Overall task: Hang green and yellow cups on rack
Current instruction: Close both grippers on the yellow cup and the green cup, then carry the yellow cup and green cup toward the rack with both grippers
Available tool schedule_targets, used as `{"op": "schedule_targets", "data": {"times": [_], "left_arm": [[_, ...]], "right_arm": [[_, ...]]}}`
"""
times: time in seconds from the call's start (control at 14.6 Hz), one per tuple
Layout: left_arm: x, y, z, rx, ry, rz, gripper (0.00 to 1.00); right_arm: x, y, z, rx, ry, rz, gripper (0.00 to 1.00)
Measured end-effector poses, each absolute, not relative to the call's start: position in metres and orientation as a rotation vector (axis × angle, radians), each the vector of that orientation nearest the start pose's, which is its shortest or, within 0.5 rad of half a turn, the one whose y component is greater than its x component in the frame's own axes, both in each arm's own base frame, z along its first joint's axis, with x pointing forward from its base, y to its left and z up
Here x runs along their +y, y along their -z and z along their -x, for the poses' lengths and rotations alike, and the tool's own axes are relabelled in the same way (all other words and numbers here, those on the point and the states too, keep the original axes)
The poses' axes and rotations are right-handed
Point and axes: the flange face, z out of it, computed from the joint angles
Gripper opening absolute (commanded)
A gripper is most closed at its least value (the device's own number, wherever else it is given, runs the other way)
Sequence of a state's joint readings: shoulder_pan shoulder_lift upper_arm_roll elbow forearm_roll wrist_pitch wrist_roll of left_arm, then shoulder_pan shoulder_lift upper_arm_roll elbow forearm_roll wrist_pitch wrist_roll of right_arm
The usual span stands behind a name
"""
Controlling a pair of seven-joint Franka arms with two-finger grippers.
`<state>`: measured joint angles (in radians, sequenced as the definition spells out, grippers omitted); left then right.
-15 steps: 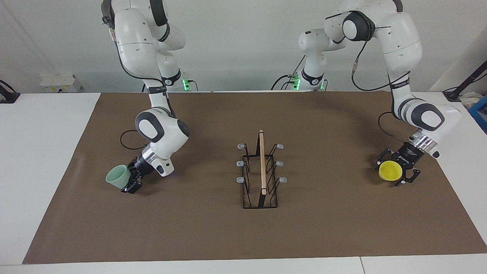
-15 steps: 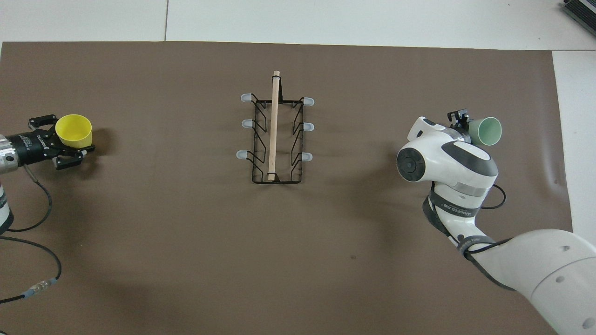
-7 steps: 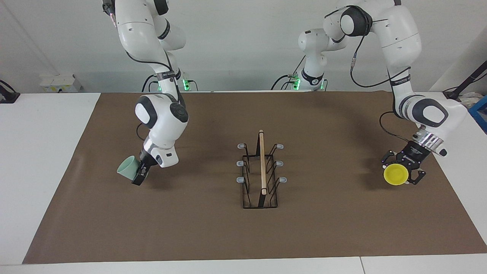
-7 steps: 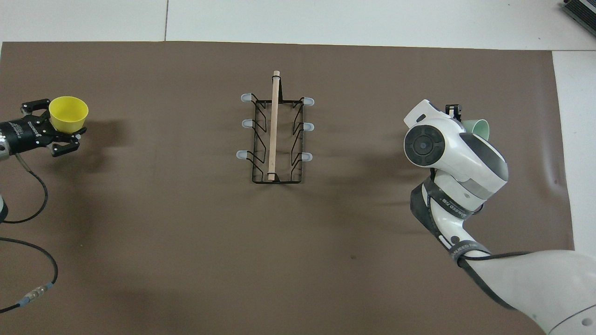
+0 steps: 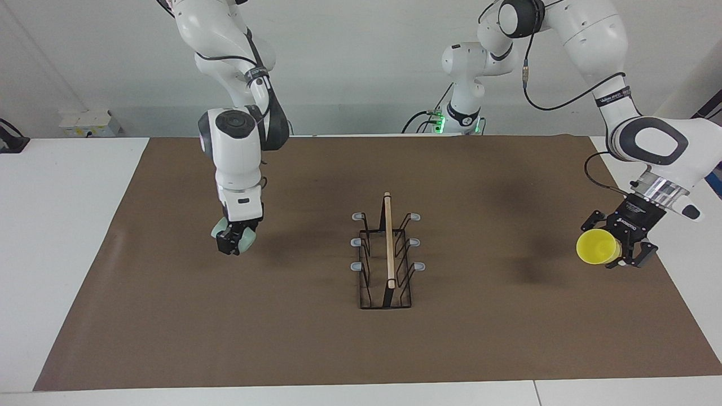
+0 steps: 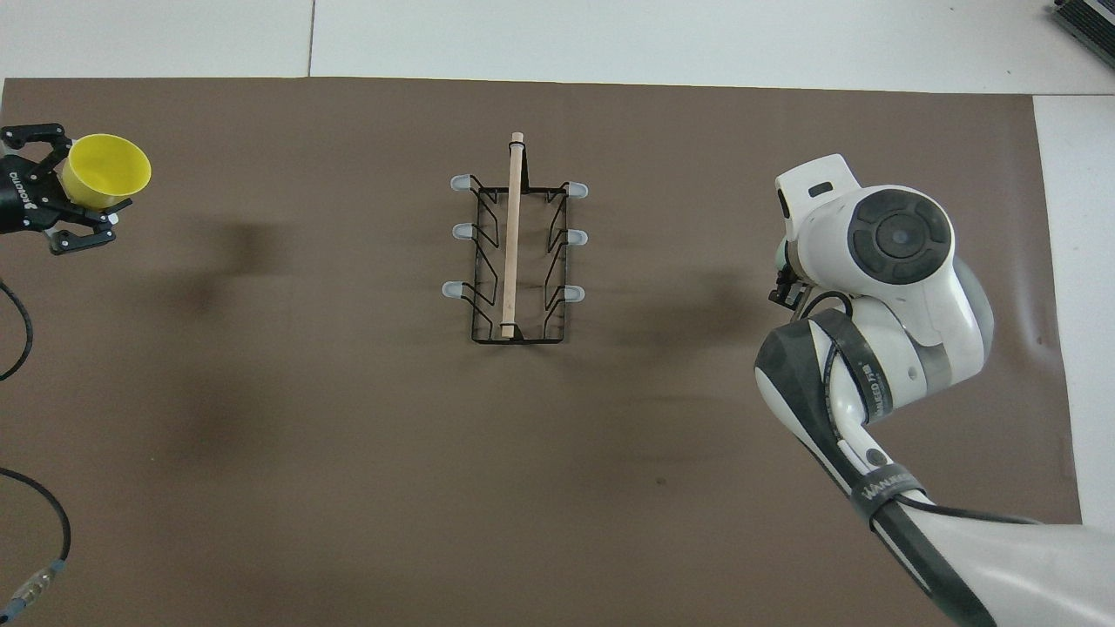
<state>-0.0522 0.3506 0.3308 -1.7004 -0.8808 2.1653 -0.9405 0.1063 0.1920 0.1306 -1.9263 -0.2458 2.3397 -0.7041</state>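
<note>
The left end effector (image 5: 619,252) grips one yellow cup (image 5: 597,247), the right end effector (image 5: 233,241) one green cup (image 5: 245,239), flanking one rack (image 5: 386,260).

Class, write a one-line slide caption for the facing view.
Each claw holds a cup aloft, green cup and yellow cup, flanking the empty rack.

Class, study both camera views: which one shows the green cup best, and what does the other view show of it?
The facing view. There the green cup shows in the shut right gripper, raised over the brown mat beside the rack. In the overhead view the right arm's wrist covers it almost wholly; at most a pale sliver shows.
</note>
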Motion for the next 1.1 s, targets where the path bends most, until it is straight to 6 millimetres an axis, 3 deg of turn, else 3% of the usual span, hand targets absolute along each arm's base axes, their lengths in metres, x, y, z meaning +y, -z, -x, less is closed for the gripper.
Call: {"op": "schedule_targets", "data": {"times": [0.14, 0.34, 0.62, 0.89, 1.1], "left_arm": [[0.102, -0.436, -0.659, 1.77, 0.055, -1.859, 0.0], [0.053, -0.453, -0.658, 1.668, -0.016, -2.113, 0.0], [-0.003, -0.471, -0.654, 1.651, -0.16, -2.375, 0.0], [-0.086, -0.473, -0.647, 1.669, -0.377, -2.556, 0.0], [-0.125, -0.474, -0.641, 1.692, -0.597, -2.607, 0.0]], "right_arm": [[0.16, -0.436, -0.602, -1.653, 0.458, 2.816, 0.0], [0.177, -0.457, -0.597, -1.476, 0.598, 2.734, 0.0], [0.193, -0.481, -0.585, -1.282, 0.806, 2.466, 0.0], [0.175, -0.479, -0.573, -1.161, 1.014, 2.206, 0.0], [0.165, -0.467, -0.559, -1.081, 1.111, 2.117, 0.0]]}}
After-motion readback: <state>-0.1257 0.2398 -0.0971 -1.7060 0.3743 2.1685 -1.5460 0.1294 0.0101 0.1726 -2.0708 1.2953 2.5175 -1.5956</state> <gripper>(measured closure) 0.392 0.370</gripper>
